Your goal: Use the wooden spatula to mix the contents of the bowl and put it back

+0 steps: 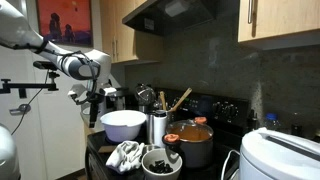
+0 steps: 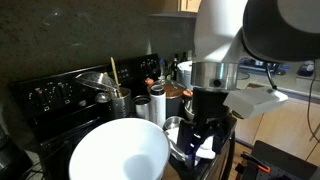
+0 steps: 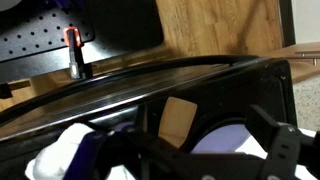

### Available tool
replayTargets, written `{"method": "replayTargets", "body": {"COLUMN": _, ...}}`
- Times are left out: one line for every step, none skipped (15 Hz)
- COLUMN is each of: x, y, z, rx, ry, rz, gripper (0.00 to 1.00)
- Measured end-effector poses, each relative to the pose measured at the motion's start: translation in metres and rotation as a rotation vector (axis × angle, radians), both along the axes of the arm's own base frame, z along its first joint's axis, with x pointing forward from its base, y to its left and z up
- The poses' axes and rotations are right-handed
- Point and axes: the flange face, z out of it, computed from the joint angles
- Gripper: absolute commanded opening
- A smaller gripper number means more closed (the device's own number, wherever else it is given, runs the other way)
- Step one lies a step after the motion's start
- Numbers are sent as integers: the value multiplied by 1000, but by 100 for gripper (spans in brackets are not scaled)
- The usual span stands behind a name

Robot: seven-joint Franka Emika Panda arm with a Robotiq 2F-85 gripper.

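We see the robot's hand (image 1: 94, 112) hanging at the left of the scene, just to the left of the large plain white mixing bowl (image 1: 123, 125) and well apart from the utensils. In the wrist view its dark fingers (image 3: 285, 150) stand wide apart, and we find nothing gripped between them. A small tan patch shows in that gap, but we cannot tell what it is.

The light-brown wooden spatula (image 1: 181, 98) stands, as we read it, in the tall steel canister (image 1: 158, 128) just right of the mixing bowl. Its slim handle points up and leans right, and its blade is hidden inside. Another wooden utensil stands beside it, and at this size we cannot be sure which is which.

The small round white bowl (image 1: 160, 172) with dark lumpy contents sits nearer to us. It lies between a crumpled white cloth (image 1: 125, 155) on its left and the steel pot of orange contents (image 1: 195, 150) on its right.

We judge the mixing not yet begun. The spatula should be light and stiff, and its dry wood should give the pads fair grip. We would take it high on the bare handle, clear of the canister's rim and its neighbour, then lift straight up until the blade comes free. A sideways pull could tip the canister. The small bowl looks light too, so hard stirring may push it along or spill lumps.
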Motion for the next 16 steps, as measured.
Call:
{"method": "replayTargets", "body": {"x": 0, "y": 0, "z": 0, "rx": 0, "ry": 0, "rz": 0, "gripper": 100}}
{"method": "replayTargets", "body": {"x": 0, "y": 0, "z": 0, "rx": 0, "ry": 0, "rz": 0, "gripper": 100}}
{"method": "replayTargets", "body": {"x": 0, "y": 0, "z": 0, "rx": 0, "ry": 0, "rz": 0, "gripper": 100}}
{"method": "replayTargets", "body": {"x": 0, "y": 0, "z": 0, "rx": 0, "ry": 0, "rz": 0, "gripper": 100}}
{"method": "replayTargets", "body": {"x": 0, "y": 0, "z": 0, "rx": 0, "ry": 0, "rz": 0, "gripper": 100}}
{"method": "replayTargets", "body": {"x": 0, "y": 0, "z": 0, "rx": 0, "ry": 0, "rz": 0, "gripper": 100}}
{"method": "replayTargets", "body": {"x": 0, "y": 0, "z": 0, "rx": 0, "ry": 0, "rz": 0, "gripper": 100}}
{"method": "replayTargets", "body": {"x": 0, "y": 0, "z": 0, "rx": 0, "ry": 0, "rz": 0, "gripper": 100}}
{"method": "replayTargets", "body": {"x": 0, "y": 0, "z": 0, "rx": 0, "ry": 0, "rz": 0, "gripper": 100}}
{"method": "replayTargets", "body": {"x": 0, "y": 0, "z": 0, "rx": 0, "ry": 0, "rz": 0, "gripper": 100}}
{"method": "replayTargets", "body": {"x": 0, "y": -1, "z": 0, "rx": -1, "ry": 0, "rz": 0, "gripper": 100}}
{"method": "replayTargets", "body": {"x": 2, "y": -2, "z": 0, "rx": -5, "ry": 0, "rz": -1, "gripper": 100}}
{"method": "replayTargets", "body": {"x": 4, "y": -3, "z": 0, "rx": -13, "ry": -4, "rz": 0, "gripper": 100}}
{"method": "replayTargets", "body": {"x": 8, "y": -6, "z": 1, "rx": -25, "ry": -13, "rz": 0, "gripper": 100}}
{"method": "replayTargets", "body": {"x": 14, "y": -11, "z": 4, "rx": -42, "ry": -30, "rz": 0, "gripper": 100}}
{"method": "replayTargets", "body": {"x": 22, "y": -16, "z": 9, "rx": -58, "ry": -49, "rz": -2, "gripper": 100}}
